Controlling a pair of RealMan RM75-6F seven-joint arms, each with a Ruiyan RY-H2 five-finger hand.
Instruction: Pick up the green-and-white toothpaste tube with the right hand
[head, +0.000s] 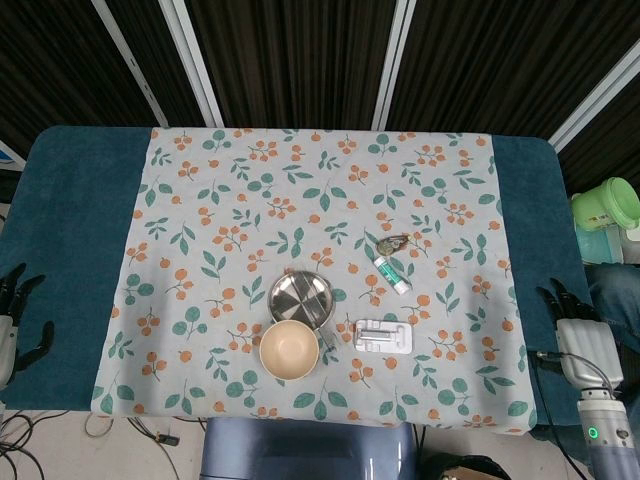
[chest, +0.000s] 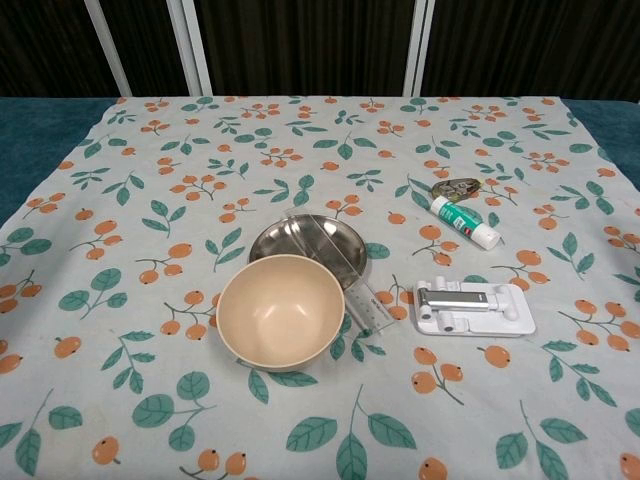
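The green-and-white toothpaste tube (head: 391, 273) (chest: 463, 222) lies flat on the patterned cloth, right of centre, its far end beside a small crumpled dark object (head: 393, 243) (chest: 458, 188). My right hand (head: 575, 325) shows only in the head view, at the table's right edge over the blue cover, fingers spread and holding nothing, well to the right of the tube. At the left edge, my left hand (head: 14, 318) also has its fingers apart and holds nothing. Neither hand appears in the chest view.
A beige bowl (head: 289, 349) (chest: 280, 311) sits in front of a steel dish (head: 301, 297) (chest: 309, 244), with a clear plastic strip (chest: 358, 296) between them. A white stand (head: 383, 336) (chest: 474, 308) lies near the tube. A green cup (head: 606, 204) stands off the table at right.
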